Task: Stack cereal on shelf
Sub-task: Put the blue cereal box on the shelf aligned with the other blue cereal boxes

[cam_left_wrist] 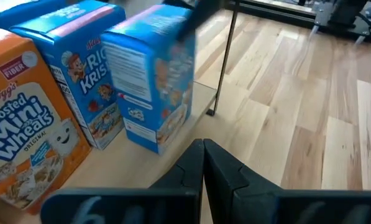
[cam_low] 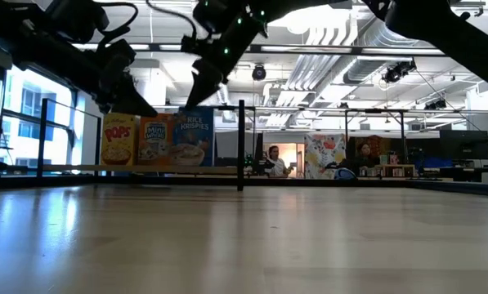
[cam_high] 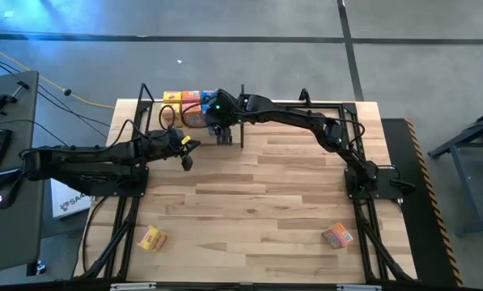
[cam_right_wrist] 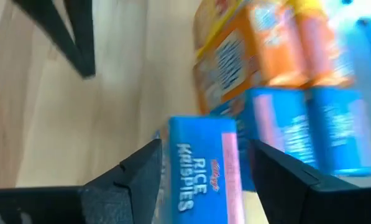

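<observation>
Cereal boxes stand upright in a row on the shelf [cam_high: 194, 123] at the far left of the table [cam_high: 257, 202]. From table height I read them left to right as a yellow Pops box [cam_low: 118, 140], an orange Frosted Mini Wheats box [cam_low: 154, 140] and a blue Rice Krispies box [cam_low: 193, 137], each touching the next. My left wrist camera shows a second blue box [cam_left_wrist: 149, 87] standing just in front of the Rice Krispies one, near a thin black post [cam_left_wrist: 223, 59] at the shelf's corner.

My right gripper [cam_high: 222, 129] sits over that end of the shelf. Its own camera looks down on the top of a blue Rice Krispies box between the two fingers [cam_right_wrist: 135, 180], and I see a sliver of space on either side of the box, so the jaws stand parted and do not squeeze it.

My left gripper [cam_high: 184, 153] hangs over the table just in front of the shelf, its fingers [cam_left_wrist: 204, 171] pressed together on nothing.

Two more boxes lie flat near the front edge of the table, well apart: a yellow one [cam_high: 151, 238] on the left side and an orange one [cam_high: 337, 235] on the right.
</observation>
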`<state>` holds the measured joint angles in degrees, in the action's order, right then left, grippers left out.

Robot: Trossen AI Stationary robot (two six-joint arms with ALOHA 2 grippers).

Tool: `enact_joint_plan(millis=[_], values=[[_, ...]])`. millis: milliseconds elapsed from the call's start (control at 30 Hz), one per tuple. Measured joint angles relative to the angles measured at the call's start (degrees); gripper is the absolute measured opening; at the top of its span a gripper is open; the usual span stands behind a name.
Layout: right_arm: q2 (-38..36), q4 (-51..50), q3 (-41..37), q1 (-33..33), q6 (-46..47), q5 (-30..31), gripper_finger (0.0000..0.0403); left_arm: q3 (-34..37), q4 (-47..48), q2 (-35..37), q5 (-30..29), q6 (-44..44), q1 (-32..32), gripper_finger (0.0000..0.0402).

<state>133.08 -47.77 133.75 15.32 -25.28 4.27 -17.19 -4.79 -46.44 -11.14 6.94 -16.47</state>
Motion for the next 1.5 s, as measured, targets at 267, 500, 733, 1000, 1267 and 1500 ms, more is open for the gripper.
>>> enact_joint_plan(millis=[267,500,733,1000,1267,1500], values=[[-4.27,-8.36,0.26,-1.70,-2.06,6.81,0.0207,0.00,-1.28,-0.64,-1.40,-1.05,-0.07,0.0000],[-4.09,-14.88,-1.69,-0.02,3.45,5.63,0.0110,0.00,-4.97,-4.88,-2.52,-1.61,-0.13,0.0000],[-4.16,-9.43,-5.46,0.06,3.78,4.35,0.0008,0.00,-7.83,-9.43,-7.54,-2.16,-0.51,0.0000],[-4.04,-5.44,-7.28,0.06,3.94,2.31,0.0001,0.00,-11.08,-12.35,-7.61,-2.96,-2.48,0.0000],[-2.97,-3.66,-7.28,0.06,4.27,1.27,0.0001,0.00,-14.23,-15.32,-7.52,-4.55,-4.29,0.0000],[-2.39,-1.68,-7.28,0.20,4.29,1.66,0.0001,0.00,-15.85,-16.09,-7.10,-4.61,-4.57,0.0000]])
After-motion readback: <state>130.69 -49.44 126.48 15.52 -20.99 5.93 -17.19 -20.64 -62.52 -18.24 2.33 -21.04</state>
